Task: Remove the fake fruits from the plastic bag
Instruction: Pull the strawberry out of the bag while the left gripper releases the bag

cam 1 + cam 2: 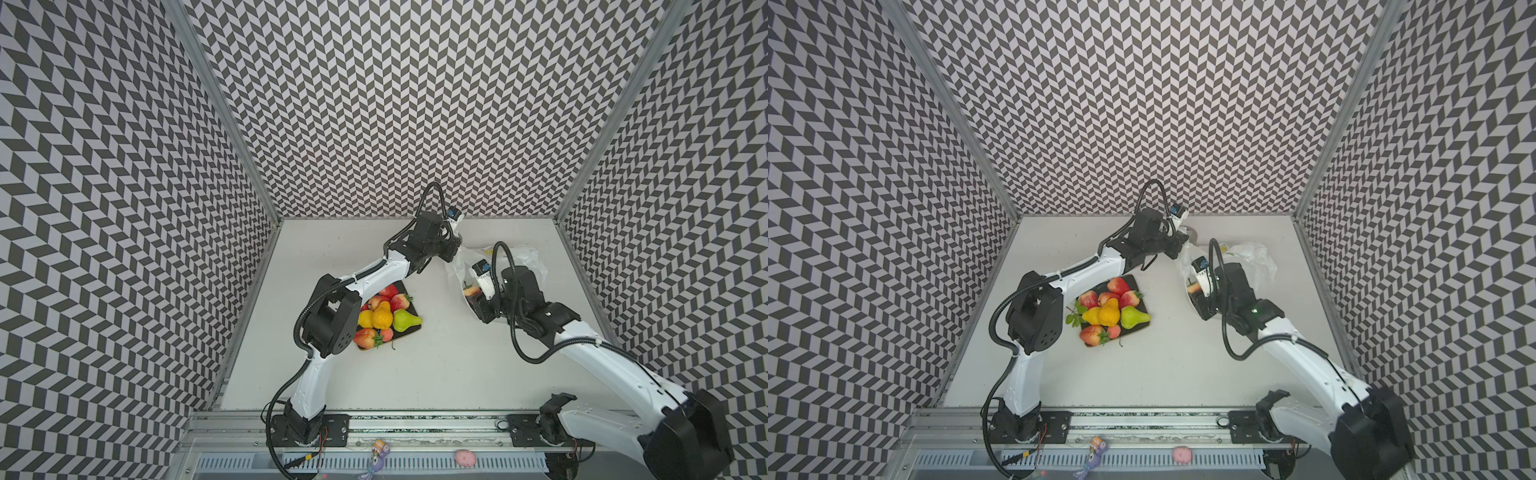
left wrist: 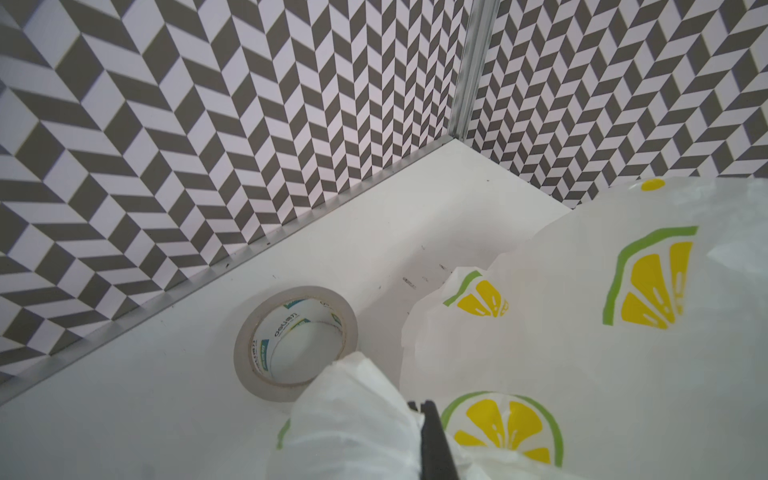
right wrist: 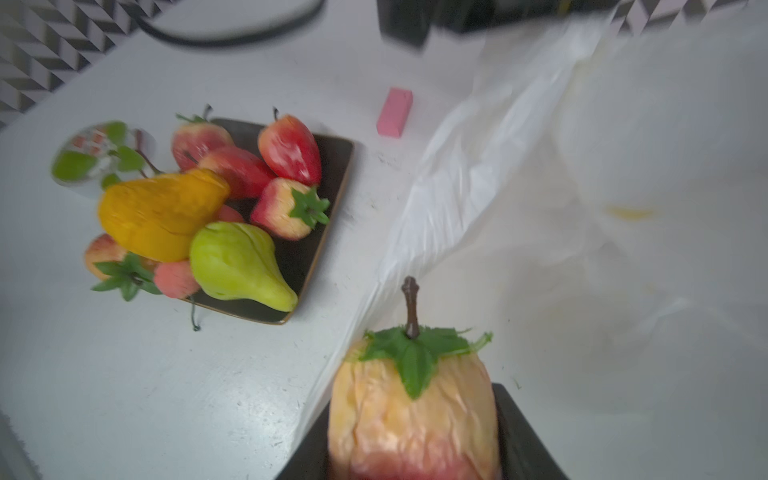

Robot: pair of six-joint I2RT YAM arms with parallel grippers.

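Gripping with right gripper point(image 3: 415, 442), jaws partly spread, a peach-orange fruit point(image 3: 415, 395), leaf and stem showing, right at the plastic bag point(image 3: 623, 166) mouth. Sitting beside it on the table point(image 1: 415, 374): black plate point(image 3: 332, 162) carrying green pear point(image 3: 237, 262), yellow fruit point(image 3: 162, 212), strawberries point(image 3: 291, 149). Lying past the plate, apart, pink block point(image 3: 395, 112). Pinching a bag fold farther back with left gripper point(image 2: 422, 409), jaws fully closed. Resting beyond, near far wall, tape roll point(image 2: 243, 357), just beside bag.
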